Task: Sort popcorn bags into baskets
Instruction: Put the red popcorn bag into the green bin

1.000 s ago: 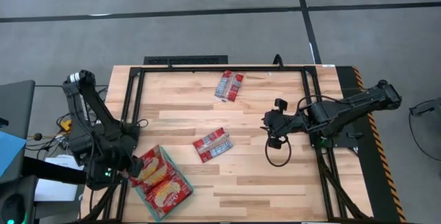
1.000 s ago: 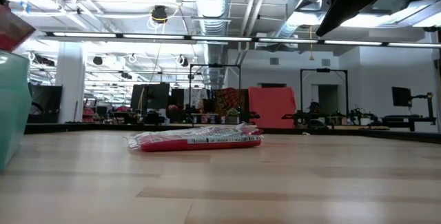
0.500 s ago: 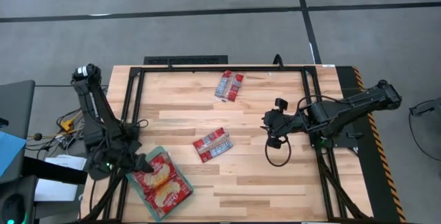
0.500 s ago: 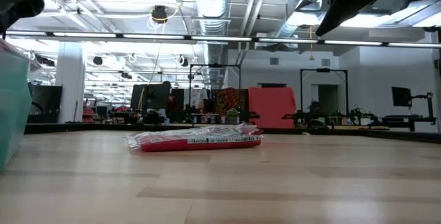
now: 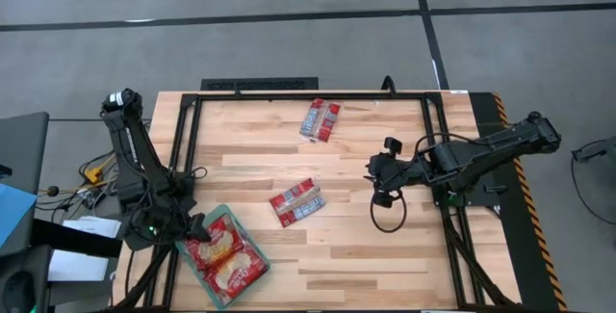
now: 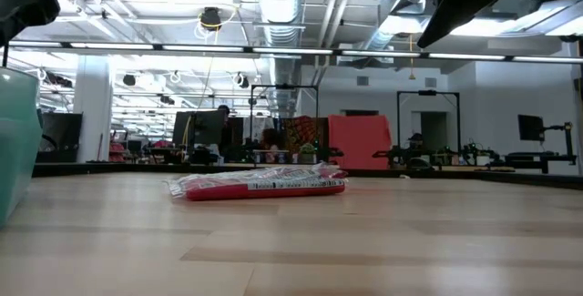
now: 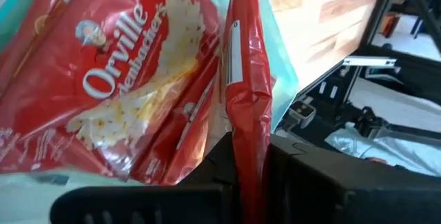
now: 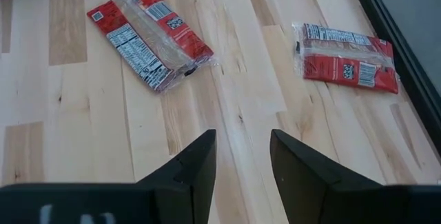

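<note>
A teal tray (image 5: 196,273) sits at the table's near-left corner and holds red popcorn bags (image 5: 235,269) lying flat. My left gripper (image 5: 195,228) is at the tray's far-left end, shut on another red packet (image 7: 242,79) that stands on edge over the Orville bag (image 7: 117,93) in the tray. Two narrower red packets lie flat on the wood, one mid-table (image 5: 296,201) and one near the far edge (image 5: 320,119). My right gripper (image 5: 378,184) hovers open over the table's right half, touching nothing; its wrist view shows both loose packets (image 8: 148,34) (image 8: 348,55). My left gripper pinches the red packet between its two fingers at one edge (image 7: 246,145). The packet stands on edge and runs away from the fingers, over the bags in the tray, beside the teal wall (image 7: 284,79). Whether its far end rests on those bags is hidden.
A black metal frame (image 5: 188,140) runs along the table's left, far and right sides. A black cable loop (image 5: 388,215) hangs below the right gripper. Bare wood (image 5: 366,255) lies between the tray and the right arm. The low view shows the tray's wall (image 6: 16,141).
My left gripper, still shut on the red packet, has gone down and slightly right onto the tray's far-left end. The packet, which showed above the tray's rim in the low view, has dropped out of sight behind it. The right arm kept still.
</note>
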